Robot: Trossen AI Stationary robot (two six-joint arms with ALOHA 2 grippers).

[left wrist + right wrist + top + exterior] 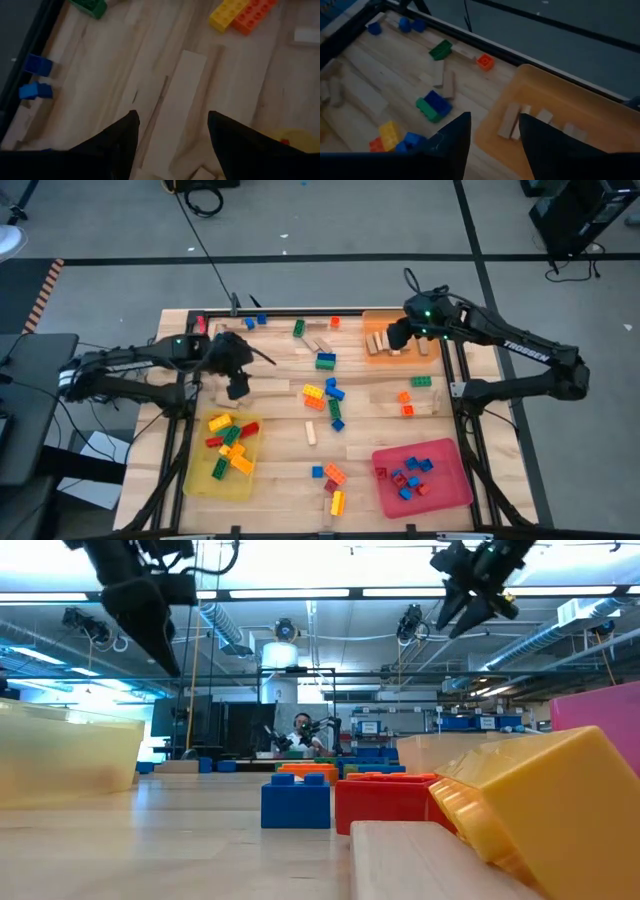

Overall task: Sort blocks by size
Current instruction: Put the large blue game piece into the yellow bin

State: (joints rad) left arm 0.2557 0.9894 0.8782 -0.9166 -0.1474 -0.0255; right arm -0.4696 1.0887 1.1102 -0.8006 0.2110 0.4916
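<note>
Many coloured blocks [331,393] and tan wooden pieces lie scattered on the wooden table. My left gripper [237,387] hangs open above the table's left part. Between and below its fingers a long wooden plank [176,107] lies flat on the table, untouched. My right gripper [393,336] stands open in the air over the orange tray [428,352] at the far right. Wooden pieces [512,120] lie flat in that tray. Nothing sits between the fingers of either gripper [492,131].
A yellow tray [203,480] with larger coloured blocks sits at the near left. A pink tray [450,485] with small blocks sits at the near right. A dark frame rail [300,312] runs along the far edge. A person sits far behind the table in the low view.
</note>
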